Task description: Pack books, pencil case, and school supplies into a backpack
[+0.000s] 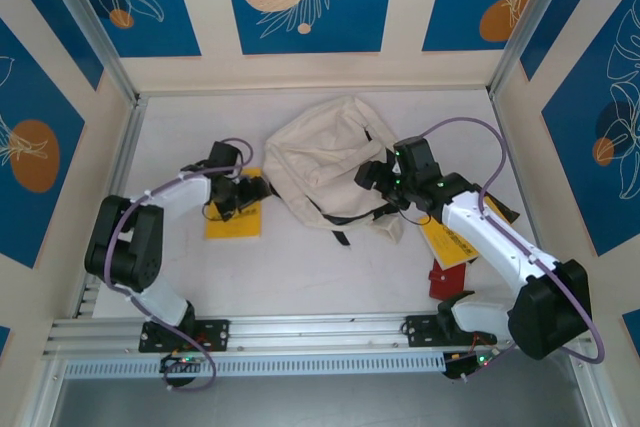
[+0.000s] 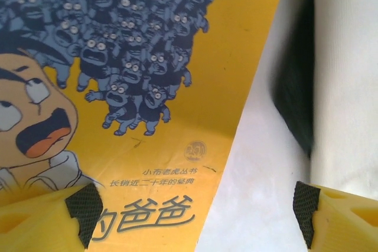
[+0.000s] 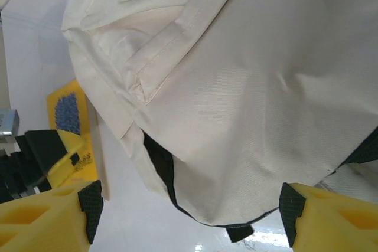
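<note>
Bright, even light with soft shadows. Right wrist view: glare on the table [image 3: 195,243] at 6 o'clock. Left wrist view: dark strap [image 2: 295,87] blurred at 3 o'clock.

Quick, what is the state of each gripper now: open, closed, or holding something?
Left gripper: open, over the yellow book, holding nothing.
Right gripper: open, over the backpack, holding nothing.

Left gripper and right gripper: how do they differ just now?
The left gripper hovers over the flat yellow-covered cartoon book; the right gripper hovers over the soft cream-white fabric backpack. The left gripper's jaws straddle the book's edge and white table; the right gripper's jaws span its fabric. Both are open, holding nothing.
</note>
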You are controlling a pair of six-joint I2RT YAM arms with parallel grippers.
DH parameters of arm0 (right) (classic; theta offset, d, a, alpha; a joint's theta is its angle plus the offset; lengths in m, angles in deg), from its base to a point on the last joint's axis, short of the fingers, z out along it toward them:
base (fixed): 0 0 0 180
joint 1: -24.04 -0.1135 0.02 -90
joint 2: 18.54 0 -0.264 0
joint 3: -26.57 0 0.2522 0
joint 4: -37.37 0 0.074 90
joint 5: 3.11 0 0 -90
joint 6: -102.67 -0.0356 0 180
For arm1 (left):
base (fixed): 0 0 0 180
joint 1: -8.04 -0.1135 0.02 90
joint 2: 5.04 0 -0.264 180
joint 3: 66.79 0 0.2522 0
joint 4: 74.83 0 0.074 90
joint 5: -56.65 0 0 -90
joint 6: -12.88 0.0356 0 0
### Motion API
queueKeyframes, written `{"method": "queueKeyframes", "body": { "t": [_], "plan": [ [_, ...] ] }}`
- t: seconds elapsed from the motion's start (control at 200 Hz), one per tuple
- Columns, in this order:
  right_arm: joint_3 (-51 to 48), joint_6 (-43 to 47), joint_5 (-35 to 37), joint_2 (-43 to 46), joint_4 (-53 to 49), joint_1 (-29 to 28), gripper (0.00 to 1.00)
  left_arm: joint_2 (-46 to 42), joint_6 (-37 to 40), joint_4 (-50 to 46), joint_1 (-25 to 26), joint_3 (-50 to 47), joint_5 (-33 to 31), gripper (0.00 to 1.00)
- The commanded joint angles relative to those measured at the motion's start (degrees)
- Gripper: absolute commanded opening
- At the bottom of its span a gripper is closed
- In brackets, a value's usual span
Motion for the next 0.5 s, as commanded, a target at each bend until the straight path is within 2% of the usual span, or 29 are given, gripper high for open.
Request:
{"method": "queueKeyframes", "body": {
  "t": [0.0, 0.105, 0.25, 0.405, 0.49],
  "plan": [
    [2.33, -0.13, -1.14, -1.29, 0.69, -1.02, 0.80, 0.37, -8.58, -4.80, 6.97, -5.51, 5.20, 0.89],
    [3.02, 0.22, -0.88, -2.82, 1.16, -2.62, 0.80, -1.68, -10.70, -5.21, 10.13, -5.43, 5.52, 0.89],
    [4.82, 1.29, -0.81, -6.00, 1.36, -5.21, 0.80, -5.98, -8.50, -9.51, 10.18, -0.49, 1.90, 0.92],
    [10.11, 5.03, -0.62, -11.86, -0.35, -10.53, 0.76, -8.77, -2.02, -17.37, 8.54, 6.58, -5.90, 0.94],
    [14.29, 7.06, -0.44, -16.53, -2.03, -14.01, 0.72, -10.39, -0.16, -19.09, 5.36, 6.65, -7.24, 0.95]
  ]
}}
